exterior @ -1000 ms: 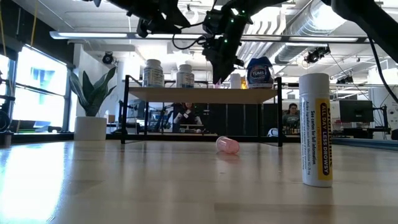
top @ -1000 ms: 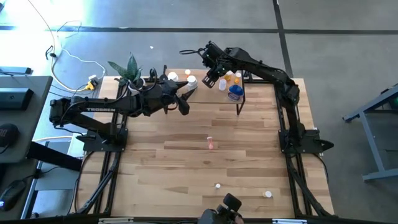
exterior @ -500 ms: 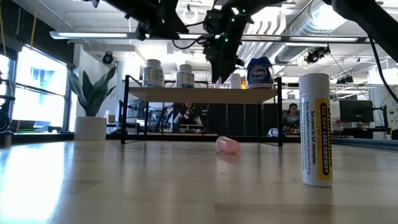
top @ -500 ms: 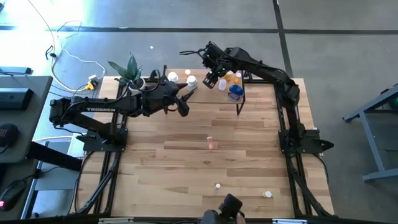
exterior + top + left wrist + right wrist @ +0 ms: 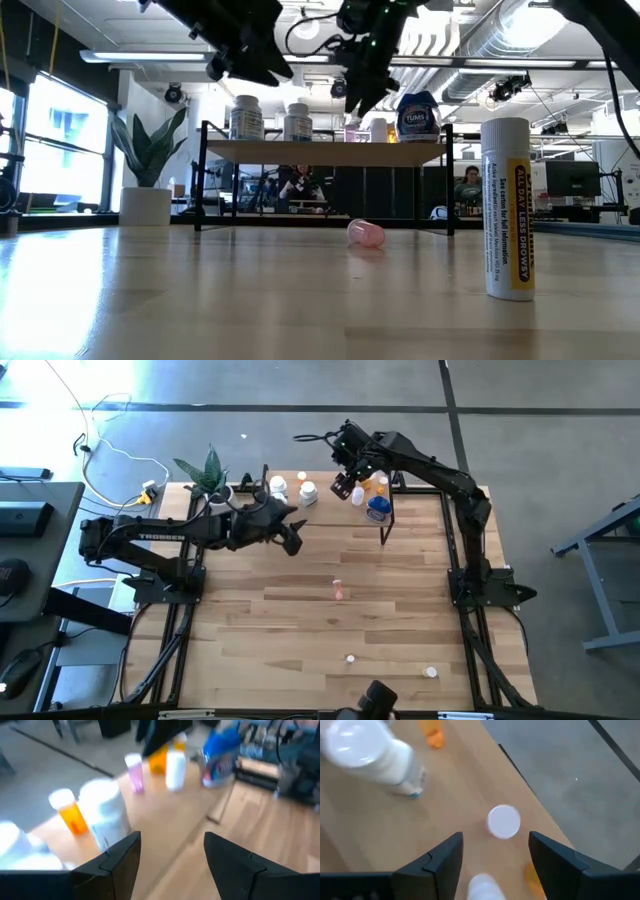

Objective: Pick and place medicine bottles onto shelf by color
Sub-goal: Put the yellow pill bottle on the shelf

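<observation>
A small pink bottle with a white cap (image 5: 503, 821) now stands upright on the low light-wood shelf on thin black legs (image 5: 335, 508), apart from the right gripper (image 5: 347, 482), which a second ago was closed around something at this spot and has since spread its fingers wide and lifted a little above the board; judging by that, one more bottle has just been delivered and the arm is free for the next pick. Around it on the shelf stand a squat blue bottle (image 5: 378, 508), orange vials (image 5: 379, 486) and, further along, two white bottles (image 5: 294, 489), so the sorting looks well under way. The left gripper (image 5: 289, 532) hangs just in front of the shelf with its fingers wide and empty, having come down slightly. Still waiting on the large pale wooden tabletop (image 5: 260, 640) are a pink vial lying on its side (image 5: 340, 591) near the middle, a small white bottle (image 5: 350, 658) and a tall white tube with a yellow label (image 5: 506, 208) near the front edge. A potted green plant (image 5: 207, 473) sits at the back left corner, and beyond the table the room is an open workshop with ceiling ducts and people seated far off.
</observation>
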Available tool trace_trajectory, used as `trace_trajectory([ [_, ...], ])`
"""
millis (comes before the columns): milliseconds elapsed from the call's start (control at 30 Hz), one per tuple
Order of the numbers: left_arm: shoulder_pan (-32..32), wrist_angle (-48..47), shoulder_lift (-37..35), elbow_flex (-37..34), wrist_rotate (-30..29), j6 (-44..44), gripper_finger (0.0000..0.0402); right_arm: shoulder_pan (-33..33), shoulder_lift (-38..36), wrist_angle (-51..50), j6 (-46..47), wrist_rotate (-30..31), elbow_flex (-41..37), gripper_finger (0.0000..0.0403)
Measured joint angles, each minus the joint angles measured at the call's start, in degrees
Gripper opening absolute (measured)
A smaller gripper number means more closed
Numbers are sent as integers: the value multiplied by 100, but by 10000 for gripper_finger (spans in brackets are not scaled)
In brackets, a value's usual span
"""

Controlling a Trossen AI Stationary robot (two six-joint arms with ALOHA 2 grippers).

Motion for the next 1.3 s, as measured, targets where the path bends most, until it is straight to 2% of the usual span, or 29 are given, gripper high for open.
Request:
trace_trajectory([
  [300, -421, -317, -44, 0, -24, -131, 209, 250, -553, -452, 169, 3, 4, 217],
  [533, -597, -800, -236, 0, -38, -130, 209, 639, -964, -912, 788, -1, 7, 217],
  [667, -602, -1118, -471, 0, -35, -139, 209, 974, -1112, -1103, 1071, -19, 7, 217],
  [933, -602, -1616, -1114, 0, 203, -148, 209, 1695, -1238, -1523, 1413, -786, 7, 217],
  [1200, -600, -2194, -1370, 0, 262, -84, 209, 2599, -1246, -2111, 1968, -693, 0, 217],
  [1300, -605, -2374, -1383, 0, 388, -83, 209, 3016, -1244, -2161, 2259, -478, 0, 217],
])
